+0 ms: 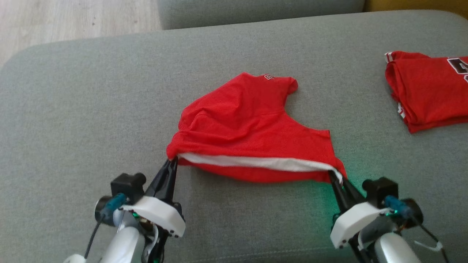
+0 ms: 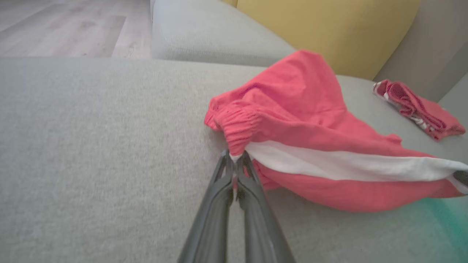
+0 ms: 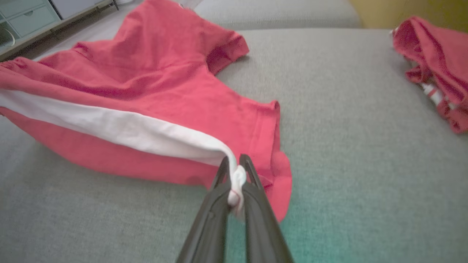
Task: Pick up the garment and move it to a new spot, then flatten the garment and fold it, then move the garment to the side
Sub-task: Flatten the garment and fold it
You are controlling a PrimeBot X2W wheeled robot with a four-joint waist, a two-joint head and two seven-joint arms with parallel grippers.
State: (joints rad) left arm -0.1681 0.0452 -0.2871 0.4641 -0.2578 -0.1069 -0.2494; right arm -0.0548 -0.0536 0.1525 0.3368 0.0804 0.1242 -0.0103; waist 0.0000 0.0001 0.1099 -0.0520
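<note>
Left gripper (image 1: 172, 163), at the lower left of the head view, is pinched tight on the garment's (image 1: 248, 124) elastic waistband, where the red cloth gathers into a bunch just above the fingertips. From there the garment spreads rightward across the middle of the grey sofa (image 1: 73, 109). Its near edge stretches between the two grippers and shows a white inner strip between two red layers. The far part, with one leg of the shorts, lies rumpled on the cushion. Right gripper (image 1: 334, 175), at the lower right, is closed on the other leg's hem corner, with a white fold nipped between its fingers. A green glow tints the cushion beside it. Well apart, at the sofa's far right, a second red garment (image 1: 427, 95) lies bunched.
</note>
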